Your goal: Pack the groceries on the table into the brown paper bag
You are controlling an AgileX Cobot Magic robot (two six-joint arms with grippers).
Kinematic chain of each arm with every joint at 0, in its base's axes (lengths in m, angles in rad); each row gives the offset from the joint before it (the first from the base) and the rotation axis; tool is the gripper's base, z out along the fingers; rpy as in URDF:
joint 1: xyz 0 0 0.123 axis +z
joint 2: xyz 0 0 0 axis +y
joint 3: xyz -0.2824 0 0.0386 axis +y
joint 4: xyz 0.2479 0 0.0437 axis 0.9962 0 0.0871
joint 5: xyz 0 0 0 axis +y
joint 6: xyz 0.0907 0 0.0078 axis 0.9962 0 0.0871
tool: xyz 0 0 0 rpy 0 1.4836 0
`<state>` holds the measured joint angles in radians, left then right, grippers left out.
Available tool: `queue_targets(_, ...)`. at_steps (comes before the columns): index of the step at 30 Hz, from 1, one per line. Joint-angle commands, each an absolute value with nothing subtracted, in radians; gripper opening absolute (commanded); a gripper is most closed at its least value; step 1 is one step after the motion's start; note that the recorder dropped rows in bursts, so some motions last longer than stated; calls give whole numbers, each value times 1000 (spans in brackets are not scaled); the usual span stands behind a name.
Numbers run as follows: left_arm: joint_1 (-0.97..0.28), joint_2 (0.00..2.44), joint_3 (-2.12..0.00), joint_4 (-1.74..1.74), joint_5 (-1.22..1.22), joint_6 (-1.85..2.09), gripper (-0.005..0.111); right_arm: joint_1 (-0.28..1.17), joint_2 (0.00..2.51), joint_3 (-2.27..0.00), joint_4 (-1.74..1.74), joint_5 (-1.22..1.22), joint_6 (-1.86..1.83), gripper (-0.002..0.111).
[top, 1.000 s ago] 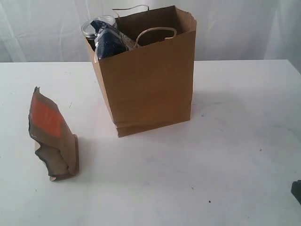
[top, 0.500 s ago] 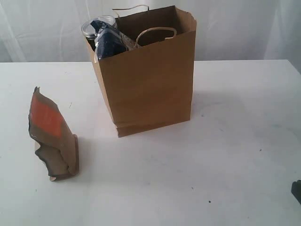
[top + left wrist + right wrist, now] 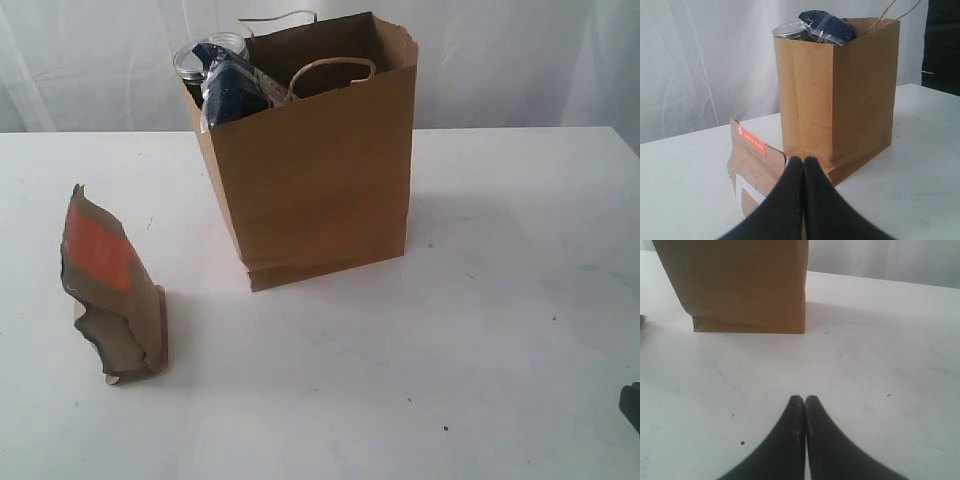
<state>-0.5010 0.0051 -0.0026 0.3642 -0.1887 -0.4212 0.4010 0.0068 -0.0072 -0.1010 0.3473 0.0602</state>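
The brown paper bag (image 3: 320,170) stands upright at the middle back of the white table (image 3: 480,330); it also shows in part of the left wrist view (image 3: 840,100) and the right wrist view (image 3: 740,285). A clear jar (image 3: 200,58) and a navy packet (image 3: 232,88) stick out of its top left corner. The orange-brown pouch (image 3: 110,290) stands on the table to the left of the bag. My left gripper (image 3: 803,161) is shut and empty, just in front of the pouch (image 3: 752,165). My right gripper (image 3: 804,400) is shut and empty above bare table, well short of the bag.
A white curtain (image 3: 500,60) hangs behind the table. A dark bit of the right arm (image 3: 630,405) shows at the right edge of the exterior view. Small dark specks (image 3: 446,429) dot the tabletop.
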Motion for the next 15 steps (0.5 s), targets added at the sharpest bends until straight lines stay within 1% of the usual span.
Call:
queue_targets(1, -500, 0, 0, 367, -272, -575, 0, 398, 0, 0, -101, 343, 48, 0)
queue_targets(4, -500, 0, 0, 367, -347, -693, 0, 398, 0, 0, -101, 343, 48, 0)
queue_targets(10, -500, 0, 0, 363, -518, -693, 0, 398, 0, 0, -101, 343, 48, 0)
queue_targets(15, -500, 0, 0, 363, -606, -693, 0, 398, 0, 0, -101, 343, 48, 0)
